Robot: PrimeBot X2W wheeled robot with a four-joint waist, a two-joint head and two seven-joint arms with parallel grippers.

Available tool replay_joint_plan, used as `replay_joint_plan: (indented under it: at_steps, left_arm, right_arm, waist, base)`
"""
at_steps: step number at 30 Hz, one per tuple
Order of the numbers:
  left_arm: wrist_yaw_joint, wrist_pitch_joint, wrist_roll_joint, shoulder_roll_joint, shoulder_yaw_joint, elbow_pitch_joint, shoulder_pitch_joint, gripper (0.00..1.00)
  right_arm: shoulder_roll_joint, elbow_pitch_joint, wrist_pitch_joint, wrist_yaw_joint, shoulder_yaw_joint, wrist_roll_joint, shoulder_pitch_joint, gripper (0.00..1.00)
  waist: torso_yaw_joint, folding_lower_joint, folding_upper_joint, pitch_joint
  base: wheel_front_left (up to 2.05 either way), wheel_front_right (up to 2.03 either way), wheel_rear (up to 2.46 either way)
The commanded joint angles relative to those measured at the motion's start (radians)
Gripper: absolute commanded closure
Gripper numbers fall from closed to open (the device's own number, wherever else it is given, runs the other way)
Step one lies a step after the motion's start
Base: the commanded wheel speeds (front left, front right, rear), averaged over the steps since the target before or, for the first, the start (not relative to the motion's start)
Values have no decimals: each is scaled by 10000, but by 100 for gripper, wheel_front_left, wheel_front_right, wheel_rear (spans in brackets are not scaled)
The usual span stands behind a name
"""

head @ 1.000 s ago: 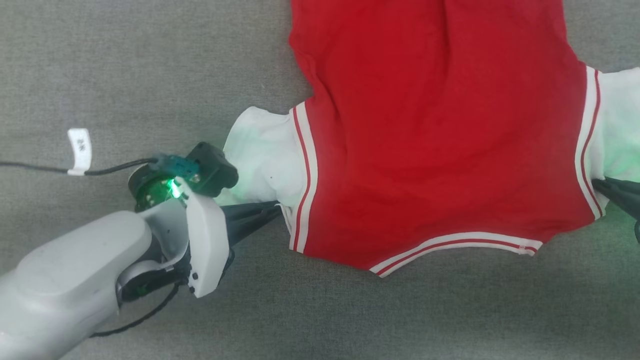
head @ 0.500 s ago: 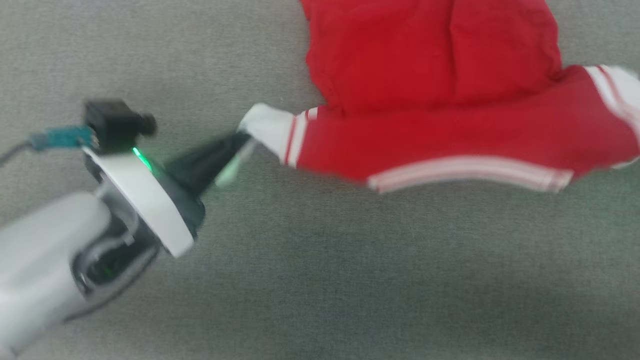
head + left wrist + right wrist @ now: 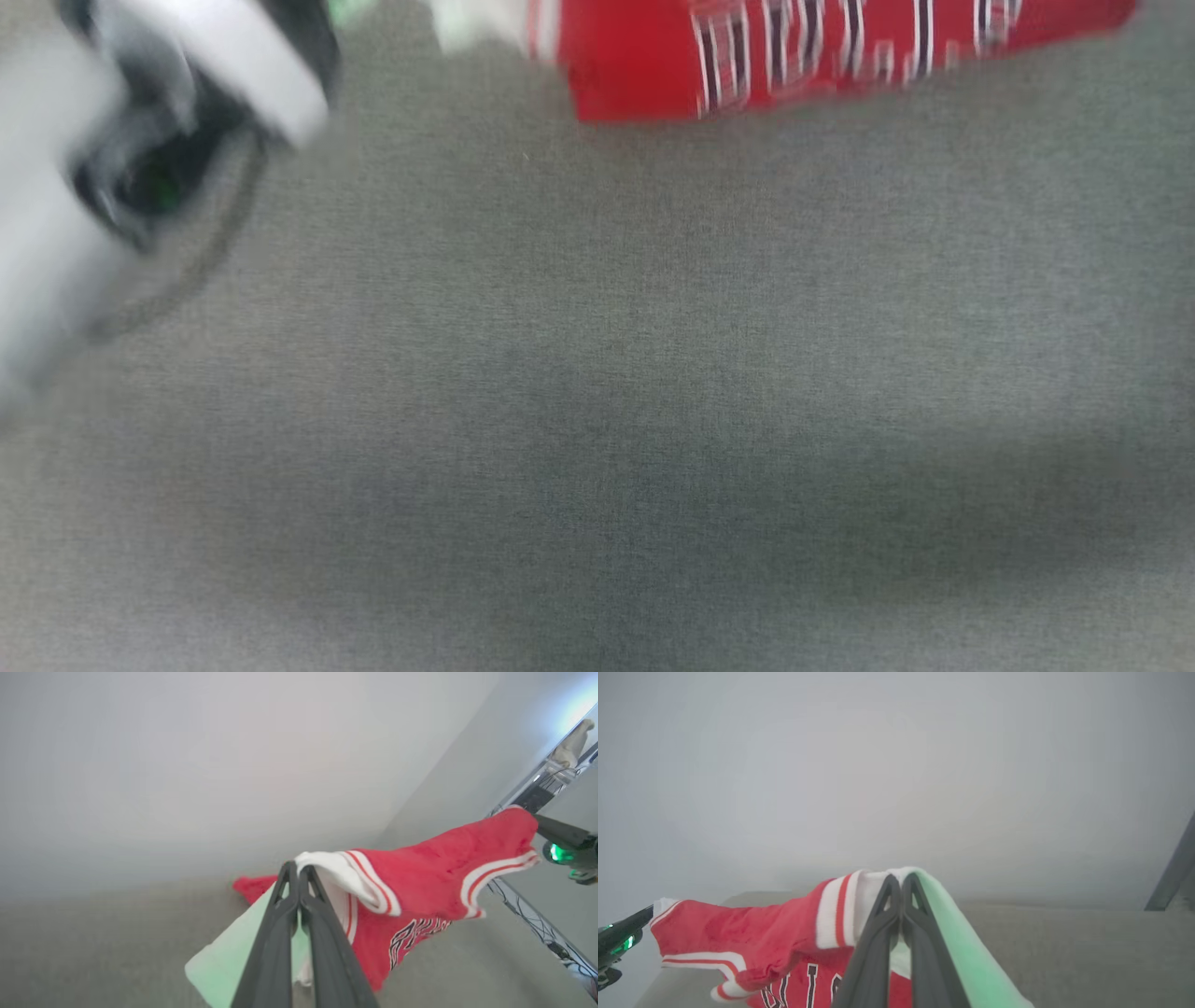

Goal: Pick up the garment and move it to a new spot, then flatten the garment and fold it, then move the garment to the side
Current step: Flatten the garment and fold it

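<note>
The garment, a red jersey with white sleeves and striped trim, hangs stretched between my two grippers above the grey surface. My left gripper is shut on one white sleeve. My right gripper is shut on the other white sleeve. In the left wrist view the right gripper holds the far end of the cloth. In the right wrist view the left gripper does the same. The blurred head view has the garment along the top edge with its dark letters showing, and my left arm's pale wrist at upper left.
The grey fabric surface spreads below the garment. A metal rack with cables stands at the right of the left wrist view. A dark post rises at the right of the right wrist view. A pale wall lies behind.
Both grippers have lifted the garment by its sleeves off the surface, and it now hangs with its lettered chest showing. They have also carried it away, so the garment sits at the head view's top edge.
</note>
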Motion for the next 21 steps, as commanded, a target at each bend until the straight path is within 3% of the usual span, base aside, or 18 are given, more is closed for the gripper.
replay_joint_plan:
  at_steps: [1,5,10,15,21]
  left_arm:
    - [24,103,-129,-247,261,524,-695,100]
    - [24,242,115,-778,660,2142,-2569,100]
    - [26,-453,442,-1481,1350,4130,-4915,100]
    - [26,-488,418,-1962,1414,4635,-5782,100]
    - [26,116,-386,-1608,1205,3511,-4442,100]
  right_arm:
    - [465,528,-41,5,49,-317,-1004,100]
    - [1526,2286,-545,5,60,-1325,-3731,100]
    - [2526,4472,-2099,5,-273,-2710,-6506,100]
    - [2801,5934,-2732,3,-146,-3335,-7797,100]
    - [2417,6200,-2260,5,709,-2953,-7063,100]
  waist:
    - [-67,0,0,229]
    - [-260,0,0,431]
    - [-500,0,0,280]
    - [-513,0,0,23]
    - [-369,0,0,-31]
  base:
    - [0,0,0]
    - [0,0,0]
    - [0,0,0]
    - [0,0,0]
    - [0,0,0]
